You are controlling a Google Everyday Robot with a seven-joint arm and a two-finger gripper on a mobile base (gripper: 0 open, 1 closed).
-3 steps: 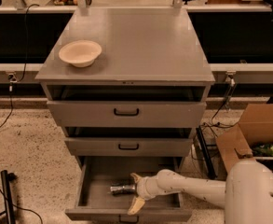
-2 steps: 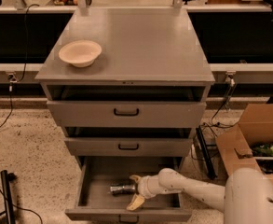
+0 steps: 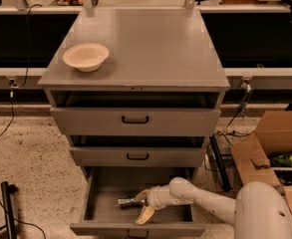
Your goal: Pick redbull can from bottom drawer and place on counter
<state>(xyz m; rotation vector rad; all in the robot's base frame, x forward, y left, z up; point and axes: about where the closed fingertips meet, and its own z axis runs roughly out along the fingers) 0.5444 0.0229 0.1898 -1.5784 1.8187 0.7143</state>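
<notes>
The bottom drawer (image 3: 104, 203) is standing pulled well out from the grey cabinet, and the redbull can (image 3: 127, 202) is lying on its side on the drawer floor, near the middle, its length running left to right. The robot's white arm (image 3: 205, 203) is angling in from the lower right over the drawer's right half, and the gripper (image 3: 138, 209) is sitting low inside the drawer just at the can's right end. Its two cream fingers (image 3: 145, 215) are standing spread apart, gripping nothing; whether the upper one is touching the can cannot be told. The two shallower drawers (image 3: 135, 121) above are sitting slightly ajar. On the counter (image 3: 150, 44) a cream bowl (image 3: 85, 57) is resting near the left edge. A cardboard box (image 3: 270, 143) is sitting on the floor to the right.
</notes>
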